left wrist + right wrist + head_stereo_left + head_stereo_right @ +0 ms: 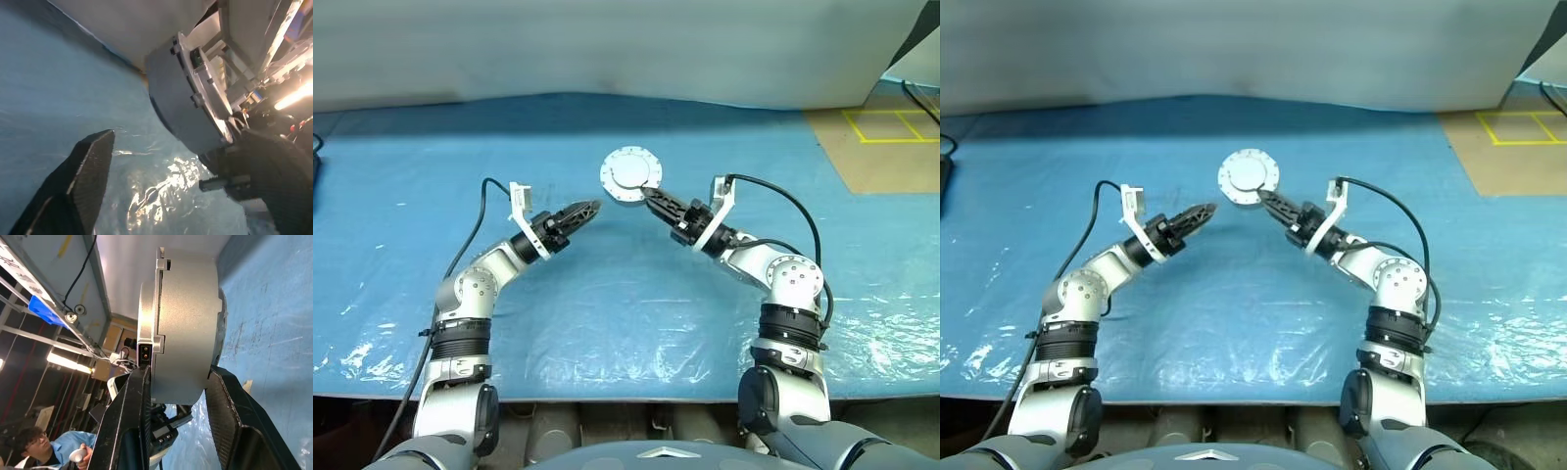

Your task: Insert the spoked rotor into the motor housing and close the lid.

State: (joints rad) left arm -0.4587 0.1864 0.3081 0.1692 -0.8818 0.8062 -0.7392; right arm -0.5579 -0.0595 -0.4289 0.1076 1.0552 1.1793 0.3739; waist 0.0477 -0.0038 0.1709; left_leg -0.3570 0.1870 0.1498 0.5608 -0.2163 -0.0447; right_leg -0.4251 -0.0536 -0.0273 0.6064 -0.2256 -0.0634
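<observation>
Both right fingers (128, 431) clamp motor housing (183, 328) edgewise.

A wrinkled blue plastic sheet (607, 294) covers the table, glossy where light strikes its creases. Beyond its far edge rises a plain grey-white backdrop wall (607, 49). At the far right lies a brown cardboard-coloured tabletop patch (881, 152) marked with yellow tape lines (891, 125) — in the right wrist view, a person in a light blue coat (54, 450) sits under a ceiling strip light (68, 362).
</observation>
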